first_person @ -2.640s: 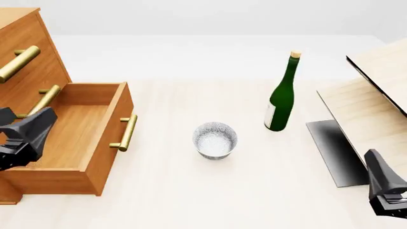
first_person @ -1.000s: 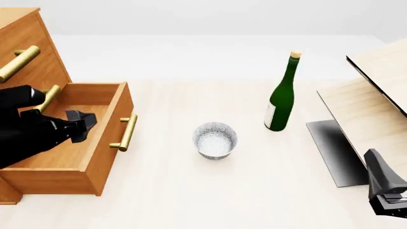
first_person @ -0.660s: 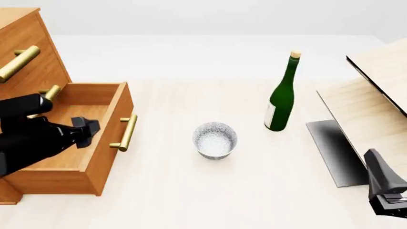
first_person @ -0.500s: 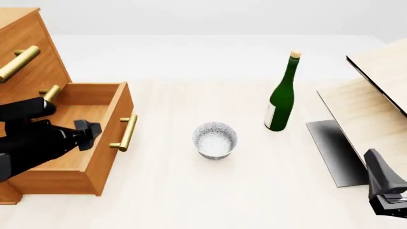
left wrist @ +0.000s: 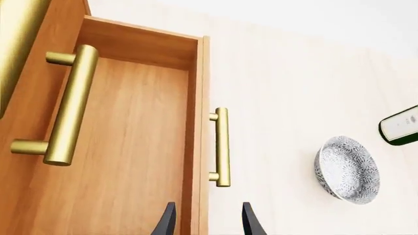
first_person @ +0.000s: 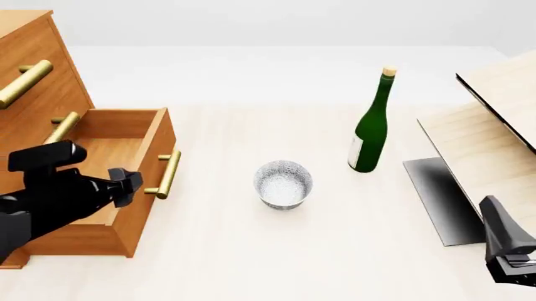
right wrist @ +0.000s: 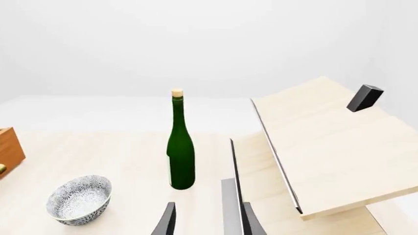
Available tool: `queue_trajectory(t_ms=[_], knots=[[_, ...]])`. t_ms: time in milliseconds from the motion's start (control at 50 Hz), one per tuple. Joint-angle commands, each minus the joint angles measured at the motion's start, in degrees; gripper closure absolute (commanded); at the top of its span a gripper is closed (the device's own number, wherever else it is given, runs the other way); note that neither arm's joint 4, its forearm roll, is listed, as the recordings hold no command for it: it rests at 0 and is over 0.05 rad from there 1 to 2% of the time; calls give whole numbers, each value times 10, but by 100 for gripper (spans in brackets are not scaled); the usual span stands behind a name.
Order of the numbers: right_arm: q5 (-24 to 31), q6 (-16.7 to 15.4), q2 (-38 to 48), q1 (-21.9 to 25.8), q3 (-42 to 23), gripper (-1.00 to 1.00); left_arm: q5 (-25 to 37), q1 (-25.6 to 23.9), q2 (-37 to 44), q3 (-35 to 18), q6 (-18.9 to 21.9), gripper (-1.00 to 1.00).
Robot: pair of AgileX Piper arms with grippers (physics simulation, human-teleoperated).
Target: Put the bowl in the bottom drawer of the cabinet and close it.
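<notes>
The bowl (first_person: 283,183), white with a grey speckle, stands upright on the table to the right of the cabinet (first_person: 34,88); it also shows in the wrist views as the bowl (left wrist: 347,169) and the bowl (right wrist: 78,199). The bottom drawer (first_person: 144,188) is pulled out and holds nothing, its brass handle (first_person: 167,174) facing the bowl. My left gripper (first_person: 127,182) hovers open above the drawer's front panel (left wrist: 199,122), the fingers (left wrist: 168,223) apart. Low at the right, far from the bowl, my right gripper (first_person: 500,232) is open too, its fingers (right wrist: 251,223) holding nothing.
A tall green bottle (first_person: 370,128) stands behind and to the right of the bowl. A pale wood panelled structure (first_person: 494,125) with a dark grey plate (first_person: 440,197) fills the right side. The middle drawer's handle (left wrist: 68,105) overhangs the open drawer.
My left arm has swung from the left edge across the open drawer toward its front panel and handle. The bowl, drawer and right arm have stayed put.
</notes>
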Motion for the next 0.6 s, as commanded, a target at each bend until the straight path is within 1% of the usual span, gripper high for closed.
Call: queue_trajectory(t_ms=[20,100,180,400,600], knots=[[6,-1,-7,-1,0,-100,-26,-1,-16,34,4,-100],[6,-1,-7,-1,0,-100,-41,-5,0,39,2,-100],[6,-1,-7,-1,0,-100,-39,-12,-2,38,1,-100],[6,-1,-7,-1,0,-100,-61,-24,25,44,-4,-100],[5,-1,-7,-1,0,-100,-64,-39,30,44,-5,-100]])
